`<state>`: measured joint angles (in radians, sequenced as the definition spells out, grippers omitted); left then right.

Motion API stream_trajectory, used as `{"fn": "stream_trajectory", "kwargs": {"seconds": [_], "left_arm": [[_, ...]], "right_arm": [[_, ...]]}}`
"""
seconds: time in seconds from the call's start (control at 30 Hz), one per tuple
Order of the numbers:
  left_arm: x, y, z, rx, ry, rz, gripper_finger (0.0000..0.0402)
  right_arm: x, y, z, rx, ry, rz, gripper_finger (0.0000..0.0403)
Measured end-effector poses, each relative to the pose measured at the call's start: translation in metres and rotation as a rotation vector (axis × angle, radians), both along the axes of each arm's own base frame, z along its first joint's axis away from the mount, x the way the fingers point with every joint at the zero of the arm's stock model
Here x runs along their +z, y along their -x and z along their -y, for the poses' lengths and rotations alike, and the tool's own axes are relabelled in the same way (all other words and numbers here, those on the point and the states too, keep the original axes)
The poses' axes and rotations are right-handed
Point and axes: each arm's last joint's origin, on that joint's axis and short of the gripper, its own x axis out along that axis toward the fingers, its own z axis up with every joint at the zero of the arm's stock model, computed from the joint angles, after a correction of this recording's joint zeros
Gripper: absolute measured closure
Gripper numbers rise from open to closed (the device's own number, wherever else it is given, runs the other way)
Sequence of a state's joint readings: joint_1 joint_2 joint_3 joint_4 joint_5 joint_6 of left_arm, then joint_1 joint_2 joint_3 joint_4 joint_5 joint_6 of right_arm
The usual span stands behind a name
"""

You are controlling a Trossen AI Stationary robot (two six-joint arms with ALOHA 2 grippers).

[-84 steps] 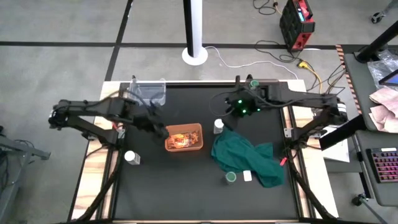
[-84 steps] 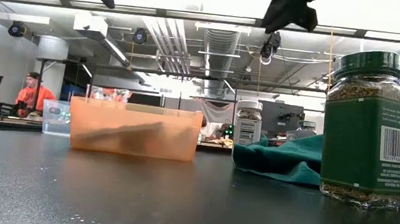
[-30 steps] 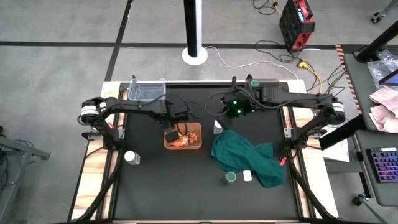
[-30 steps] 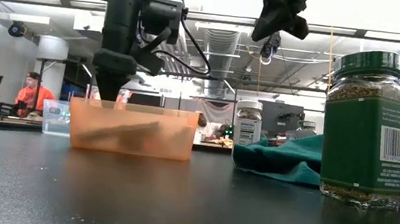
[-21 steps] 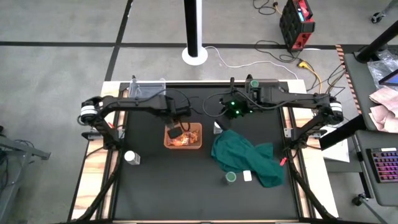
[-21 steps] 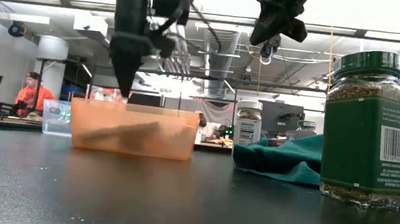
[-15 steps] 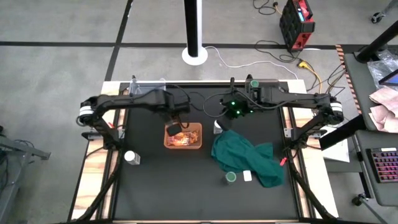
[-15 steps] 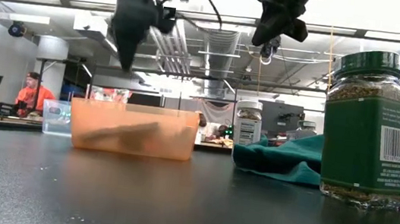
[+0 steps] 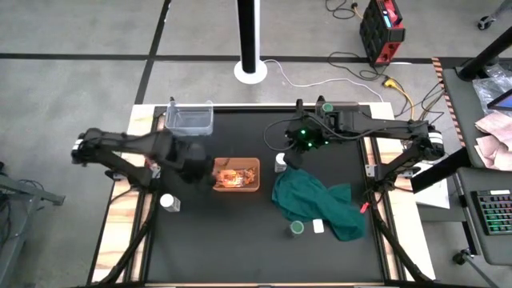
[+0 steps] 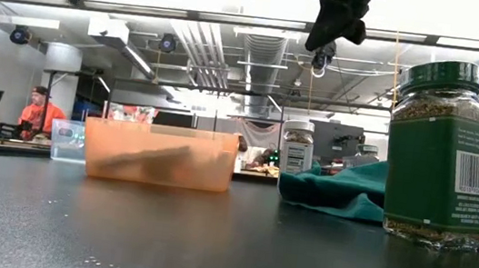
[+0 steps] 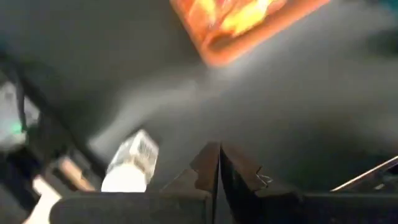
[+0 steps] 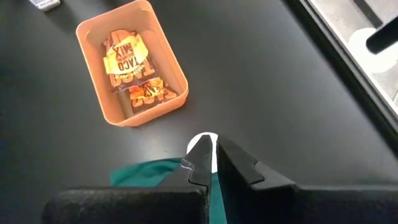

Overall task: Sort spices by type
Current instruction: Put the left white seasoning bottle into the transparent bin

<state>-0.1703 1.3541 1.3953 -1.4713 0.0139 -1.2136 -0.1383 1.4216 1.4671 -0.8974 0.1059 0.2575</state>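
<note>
The left tool (image 9: 194, 166), fingers pressed together and holding nothing, hangs above the dark surface (image 9: 240, 232) just beside the left end of the orange bin (image 9: 237, 175), which holds the foil packets (image 12: 132, 74); a white-capped jar (image 9: 169, 202) stands on the dark surface near it, on the side away from the bin. The right tool (image 9: 293, 142), also pressed together and empty, hovers over the surface near a second white-capped jar (image 9: 281, 162), which stands between the bin and the dark green cloth (image 9: 316, 204), touching the cloth's edge. A green-capped jar (image 9: 297, 228) sits at the cloth's near edge, just beside a small white block (image 9: 318, 226); in the low view it looms large, filled with dried green herbs, a barcode on its green label. A clear empty container (image 9: 190, 119) sits at the far left corner. One packet reads "TACO MIX". A person in orange (image 10: 38, 113) sits far off in the room.
</note>
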Motion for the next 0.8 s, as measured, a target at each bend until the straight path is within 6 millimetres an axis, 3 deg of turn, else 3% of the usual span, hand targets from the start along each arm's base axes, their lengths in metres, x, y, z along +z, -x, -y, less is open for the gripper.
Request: {"fn": "stream_trajectory", "kwargs": {"seconds": [0.2,0.4,0.53,0.8], "left_arm": [[-0.007,0.042,0.027,0.082,0.018,-0.103,0.0399],[-0.015,0.056,0.029,0.235,0.034,-0.132,0.0362],[-0.029,0.059,0.029,0.256,0.066,-0.215,0.0312],[-0.057,0.064,0.027,0.295,0.005,-0.304,0.0169]], "right_arm": [[0.000,0.000,-0.001,0.087,0.025,-0.005,0.0390],[0.002,-0.003,-0.001,0.116,0.046,0.015,0.0390],[0.004,-0.006,0.001,0.111,0.053,0.055,0.0390],[0.006,-0.006,0.015,0.046,0.007,0.099,0.0390]]}}
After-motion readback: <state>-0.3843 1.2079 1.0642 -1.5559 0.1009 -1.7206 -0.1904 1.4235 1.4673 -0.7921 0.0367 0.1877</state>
